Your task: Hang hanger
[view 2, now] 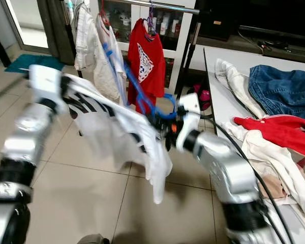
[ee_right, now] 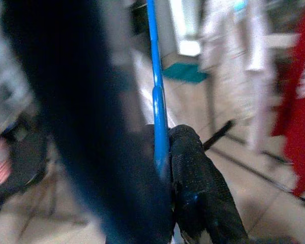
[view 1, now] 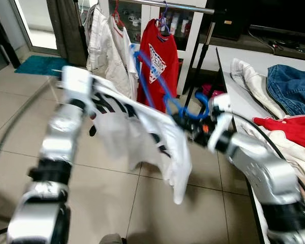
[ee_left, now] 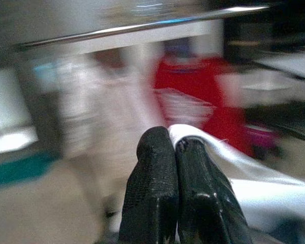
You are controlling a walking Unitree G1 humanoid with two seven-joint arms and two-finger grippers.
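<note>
The right gripper [view 1: 185, 121] pinches the blue hanger [view 1: 152, 84]; the left gripper [ee_left: 175, 152] pinches the shirt [view 1: 142, 137]. The rail [view 1: 162, 5] lies at twelve o'clock, nearer the right arm.

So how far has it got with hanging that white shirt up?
So far: the white shirt is not on the blue hanger, and a red shirt and white garments hang on the rail. In hand: the right gripper pinches the hanger, the left gripper pinches the shirt's edge. Left: hooking the hanger over the rail.
</note>
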